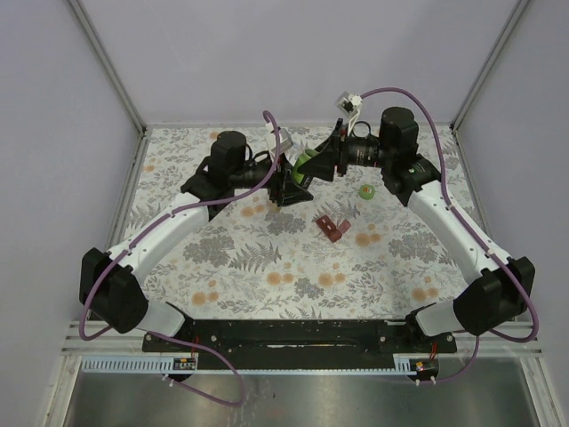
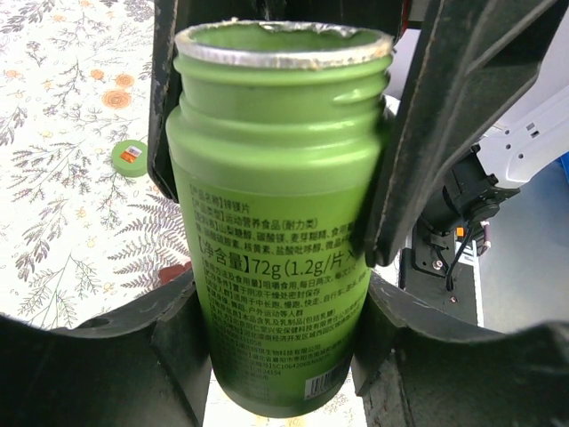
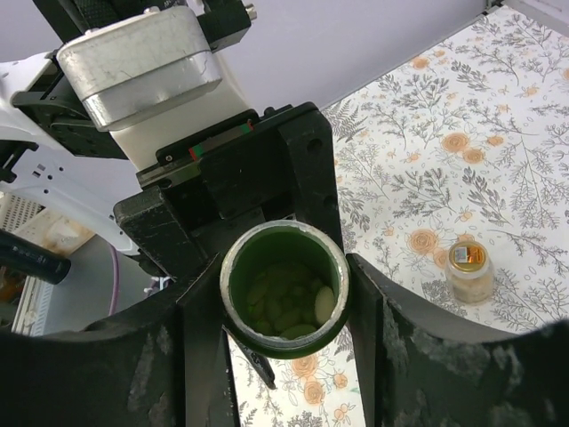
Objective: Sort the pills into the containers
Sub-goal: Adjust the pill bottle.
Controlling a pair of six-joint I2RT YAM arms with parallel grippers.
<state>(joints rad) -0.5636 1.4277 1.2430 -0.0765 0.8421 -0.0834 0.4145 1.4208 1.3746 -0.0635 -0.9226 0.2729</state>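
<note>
Your left claw (image 1: pixel 300 174) is closed partway around the body of the green bottle (image 1: pixel 308 161), fingers pressed to both sides, holding it clear of the surface (image 1: pixel 222 258). Taking the far edge as 12 o'clock, the bottle hangs at about 12 o'clock from the middle of the flowered cloth, between your two wrists. Its cap is off and torn foil rings the mouth. Your right claw (image 1: pixel 320 159) meets it from the other end, about half open, with a finger lying against each side of the bottle just below the mouth. Your right wrist camera looks straight down the neck, where pale pills (image 3: pixel 286 307) are heaped at the bottom.

The green cap (image 1: pixel 364 190) lies flat on the cloth at 2 o'clock, apart from the bottle. The dark-red pill box (image 1: pixel 331 229) sits near the middle, toward 3 o'clock, one lid open. In the right wrist view a small pale bottle (image 3: pixel 468 271) with an orange label stands upright on the cloth at 3 o'clock from the green mouth.
</note>
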